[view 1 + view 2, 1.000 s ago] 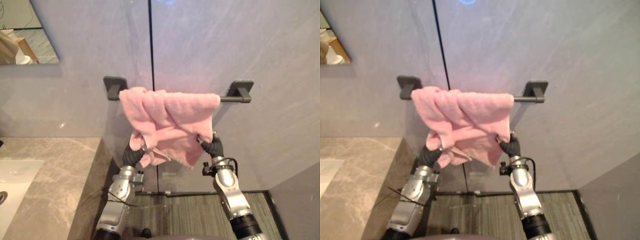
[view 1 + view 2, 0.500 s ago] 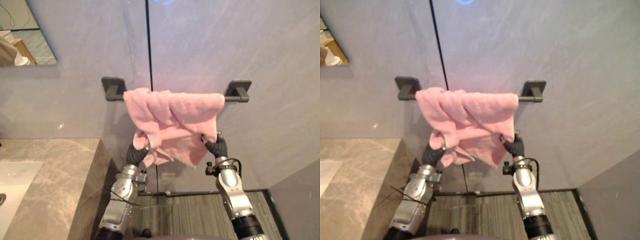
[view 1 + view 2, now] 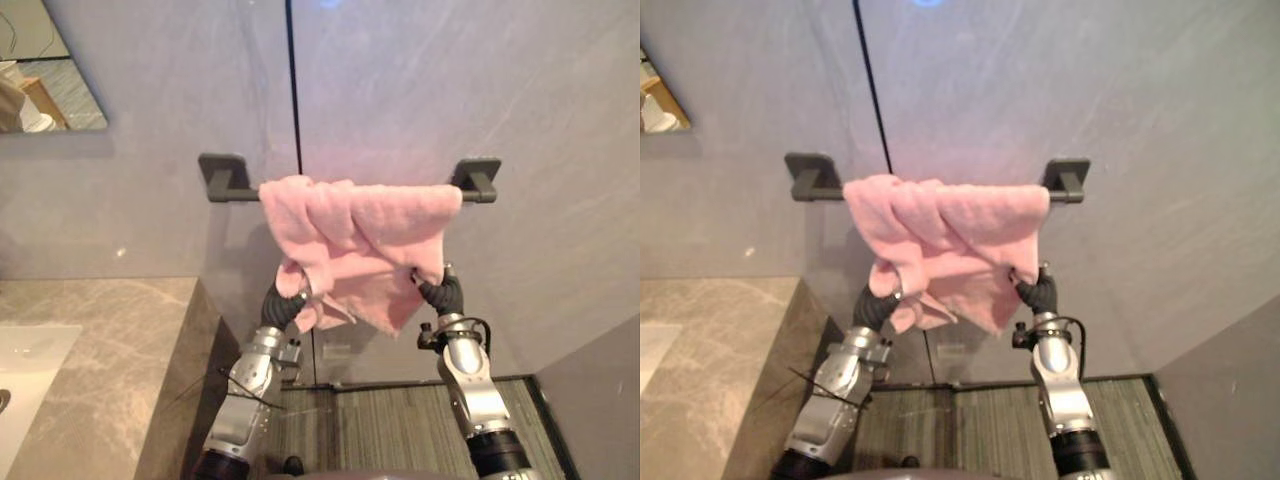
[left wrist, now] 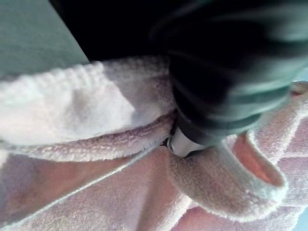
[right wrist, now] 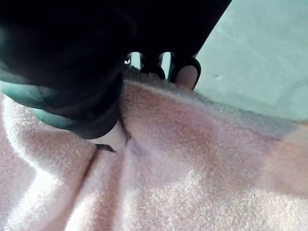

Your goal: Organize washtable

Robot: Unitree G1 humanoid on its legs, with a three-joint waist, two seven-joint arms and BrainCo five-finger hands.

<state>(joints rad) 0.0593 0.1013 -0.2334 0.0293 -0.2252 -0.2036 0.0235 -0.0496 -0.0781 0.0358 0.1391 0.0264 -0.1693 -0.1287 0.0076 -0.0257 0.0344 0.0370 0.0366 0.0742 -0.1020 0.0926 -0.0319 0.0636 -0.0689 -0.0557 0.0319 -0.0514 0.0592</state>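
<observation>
You have the pink towel (image 3: 355, 235) draped in bunched folds over the dark towel bar (image 3: 226, 178) on the grey wall (image 3: 450, 80), in the middle of the frame. Your left hand (image 3: 284, 306) is tucked into the towel's lower left edge, and your right hand (image 3: 441, 294) meets its lower right corner. The cloth hides only their fingertips, not their dark ribbed covers, and both are closed, pinching the fabric. At the lower left sits the marble countertop (image 3: 100, 340) with a white sink (image 3: 25, 350) at the frame's edge. A mirror (image 3: 45, 70) shows at the upper left.
</observation>
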